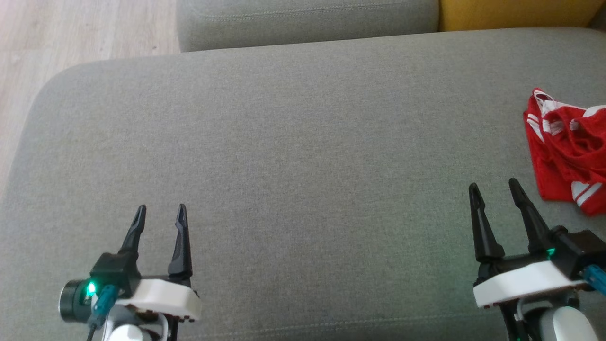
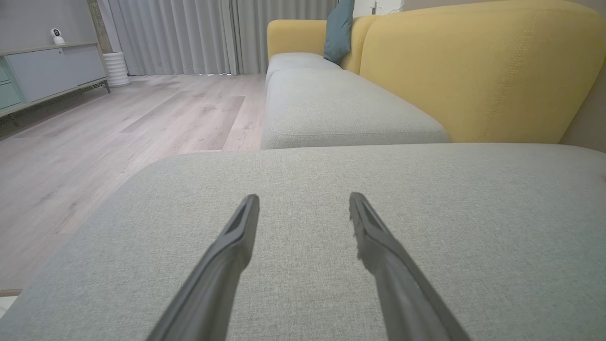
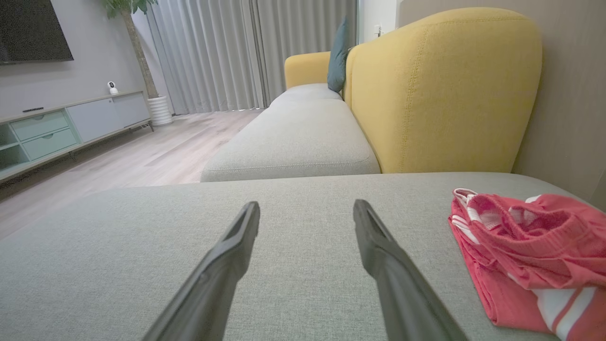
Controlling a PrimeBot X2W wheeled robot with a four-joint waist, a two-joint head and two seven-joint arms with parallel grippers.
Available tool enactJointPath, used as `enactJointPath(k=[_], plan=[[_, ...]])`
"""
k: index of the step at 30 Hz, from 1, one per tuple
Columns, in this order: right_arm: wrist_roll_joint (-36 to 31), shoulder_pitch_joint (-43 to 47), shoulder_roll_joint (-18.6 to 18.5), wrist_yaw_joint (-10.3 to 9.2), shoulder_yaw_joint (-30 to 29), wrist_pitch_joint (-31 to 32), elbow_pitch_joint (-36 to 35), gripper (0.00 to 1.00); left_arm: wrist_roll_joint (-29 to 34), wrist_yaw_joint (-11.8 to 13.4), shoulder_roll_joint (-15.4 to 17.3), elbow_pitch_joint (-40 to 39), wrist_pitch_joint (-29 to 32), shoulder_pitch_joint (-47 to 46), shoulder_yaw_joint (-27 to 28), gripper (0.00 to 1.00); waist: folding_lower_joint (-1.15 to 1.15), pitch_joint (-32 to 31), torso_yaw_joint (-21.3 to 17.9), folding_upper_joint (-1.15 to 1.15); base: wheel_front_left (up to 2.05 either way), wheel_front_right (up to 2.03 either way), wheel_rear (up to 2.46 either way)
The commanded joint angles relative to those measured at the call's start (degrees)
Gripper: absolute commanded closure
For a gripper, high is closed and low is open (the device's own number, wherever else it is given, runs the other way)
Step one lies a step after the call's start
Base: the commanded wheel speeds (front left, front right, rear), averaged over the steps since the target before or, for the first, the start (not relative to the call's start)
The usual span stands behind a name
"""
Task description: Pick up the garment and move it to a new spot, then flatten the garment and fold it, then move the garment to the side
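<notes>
Left gripper [image 1: 161, 209]: long dark fingers spread wide, with grey upholstery showing in the gap. It's at lower left in the head view, over the near part of the large grey woven-fabric seat cushion [image 1: 303, 142], fingers pointing away from the robot.

Right gripper [image 1: 494, 185]: also wide apart, at lower right, fingers canted slightly leftward. I can't tell from any view whether either set of tips touches the fabric.

The crumpled red knit garment with white stripes [image 1: 565, 156] lies bunched on the same cushion at its far right, cut off by the head view's right edge. It's up and to the right of the right gripper, near it but apart. In the right wrist view it lies right of that gripper's right-hand finger, with a strip of bare cushion between. A ribbed band is rolled over on top, and white stripes show at the near corner.

Surroundings:
- A second grey seat cushion [image 2: 331, 109] lies beyond.
- A mustard-yellow upholstered backrest [image 3: 445, 90] runs along it, with a teal throw pillow [image 3: 337, 57] leaning on it at the far end.
- Pale wood plank floor [image 2: 118, 132] is to the left, with grey pleated curtains [image 2: 189, 33] behind.
- A low pale-green media cabinet [image 3: 57, 128] stands by the wall, with a small white round device [image 3: 112, 87] on top.
</notes>
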Motion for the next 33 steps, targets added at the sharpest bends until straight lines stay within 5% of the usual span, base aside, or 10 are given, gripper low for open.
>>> enactJointPath(k=[1,33], plan=[[0.1,0.0,0.0,0.00,0.0,0.0,0.0,1.00,0.0,0.0,0.0,0.0,0.0,0.0,-0.1,1.00,0.00,0.1,0.0,0.00,0.00,0.00,0.00],[20.4,-2.2,-0.7,-0.01,-0.2,0.9,5.2,1.00,-19.4,-4.3,-1.1,3.8,3.5,-1.7,3.2,1.00,0.00,-0.7,0.6,0.00,0.00,0.00,0.00]])
